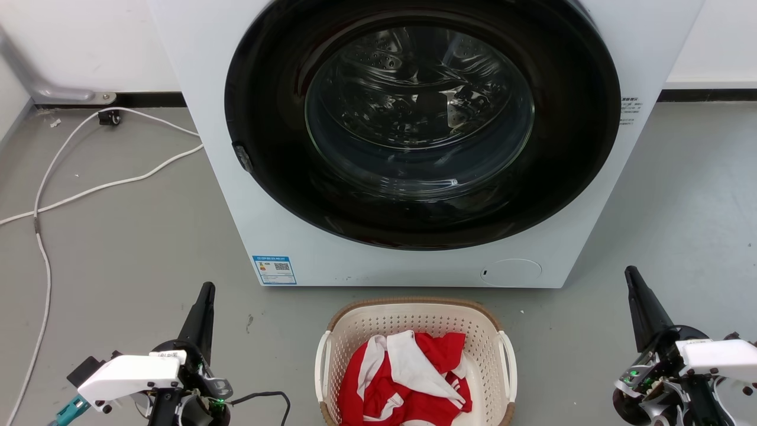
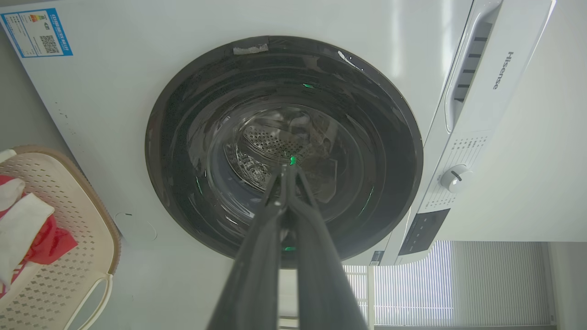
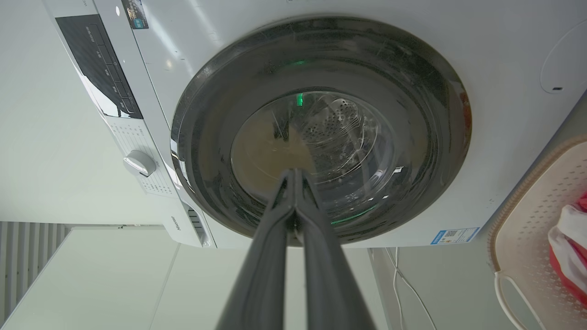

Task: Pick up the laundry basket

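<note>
Laundry basket (image 1: 390, 322), cream perforated plastic with a brown woven-look rim and white side handles, sits on the grey floor just in front of the washing machine (image 1: 366, 266), below the middle of its round door (image 1: 420, 112) and not touching its front panel. A red and white garment (image 1: 408, 378) lies crumpled inside the basket. The left gripper (image 1: 207, 288) is in front of the washing machine's lower left corner, well apart from the basket, its two dark fingers pressed together with nothing between them. The right gripper (image 1: 630, 271) is off the machine's lower right corner, also clear of the basket, its fingers likewise closed tip to tip and holding nothing. On the machine's front, near its lower left corner, is a blue-bordered sticker (image 1: 274, 269) with a QR code and coloured bars, the print too small to read. A round cover (image 1: 511, 272) sits near its lower right corner. A few lines of small writing (image 1: 628, 112) beside the door's right edge cannot be read. The left wrist view shows the brand name Hisense (image 2: 503, 69) on the drawer front at the top of the machine, with a silver knob (image 2: 454, 178) and a dark display panel (image 2: 424, 231) next to it. A white cable (image 1: 89, 189) trails over the floor to the left of the machine.
</note>
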You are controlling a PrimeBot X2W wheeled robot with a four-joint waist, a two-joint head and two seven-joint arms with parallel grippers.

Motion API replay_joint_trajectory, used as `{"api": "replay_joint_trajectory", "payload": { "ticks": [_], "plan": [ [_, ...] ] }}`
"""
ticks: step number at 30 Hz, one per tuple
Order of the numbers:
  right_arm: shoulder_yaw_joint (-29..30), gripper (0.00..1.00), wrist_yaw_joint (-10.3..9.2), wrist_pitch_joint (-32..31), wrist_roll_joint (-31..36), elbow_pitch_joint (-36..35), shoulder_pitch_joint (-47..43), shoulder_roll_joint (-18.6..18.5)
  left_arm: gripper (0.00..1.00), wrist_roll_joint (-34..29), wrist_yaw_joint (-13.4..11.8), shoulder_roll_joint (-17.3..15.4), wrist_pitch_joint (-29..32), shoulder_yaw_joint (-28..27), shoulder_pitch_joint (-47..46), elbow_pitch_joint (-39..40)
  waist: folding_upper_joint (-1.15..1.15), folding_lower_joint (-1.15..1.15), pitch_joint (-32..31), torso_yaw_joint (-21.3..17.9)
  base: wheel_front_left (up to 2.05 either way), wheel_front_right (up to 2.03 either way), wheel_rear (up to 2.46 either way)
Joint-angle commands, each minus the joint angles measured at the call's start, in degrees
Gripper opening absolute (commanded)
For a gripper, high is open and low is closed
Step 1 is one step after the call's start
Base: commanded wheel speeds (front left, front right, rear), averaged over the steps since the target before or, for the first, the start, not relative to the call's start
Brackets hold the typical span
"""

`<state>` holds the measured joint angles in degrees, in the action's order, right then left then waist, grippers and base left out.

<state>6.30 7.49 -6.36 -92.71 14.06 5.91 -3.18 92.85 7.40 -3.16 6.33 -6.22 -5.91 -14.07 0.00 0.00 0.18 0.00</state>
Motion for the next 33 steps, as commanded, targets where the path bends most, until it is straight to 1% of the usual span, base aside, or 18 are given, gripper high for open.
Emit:
{"api": "replay_joint_trajectory", "payload": {
  "ticks": [1, 15, 16, 19, 29, 33],
  "plan": [
    [0.10, 0.00, 0.00, -0.21, 0.28, 0.04, 0.61, 0.21, 0.00, -0.42, 0.24, 0.08, 0.12, -0.21, -0.59, -0.07, 0.00, 0.00, 0.00, 0.00, 0.00, 0.00, 0.00],
    [0.14, 0.00, 0.00, -0.21, 0.34, 0.04, 0.61, 0.24, 0.00, -0.37, 0.24, 0.10, 0.16, -0.27, -0.60, -0.07, 0.00, 0.00, 0.00, 0.00, 0.00, 0.00, 0.00],
    [0.04, 1.00, 0.00, -0.06, -0.01, 0.14, -0.09, 0.03, 1.00, -0.17, -0.01, 0.10, 0.05, -0.02, 0.08, -0.16, 0.00, 0.00, 0.00, 0.00, 0.00, 0.00, 0.00],
    [-0.04, 1.00, 0.00, -0.03, 0.00, 1.54, -1.44, 0.21, 1.00, -0.18, -0.08, 0.42, 0.02, 0.12, 1.33, -1.58, 0.00, 0.00, 0.00, 0.00, 0.00, 0.00, 0.00],
    [-1.35, 1.00, 0.01, 2.89, 2.07, -0.05, -2.13, 0.21, 1.00, -1.71, -0.05, 0.39, -2.89, 0.92, 2.28, 1.14, 0.00, 0.00, 0.07, -0.09, 0.00, 0.00, 0.00],
    [-1.51, 1.00, 0.01, 3.96, 3.40, -0.55, -2.22, 0.21, 1.00, -3.44, -0.04, 0.37, -3.97, 0.76, 2.74, 1.72, 0.00, 0.00, 0.08, -0.10, 0.00, 0.00, 0.00]
  ]
}}
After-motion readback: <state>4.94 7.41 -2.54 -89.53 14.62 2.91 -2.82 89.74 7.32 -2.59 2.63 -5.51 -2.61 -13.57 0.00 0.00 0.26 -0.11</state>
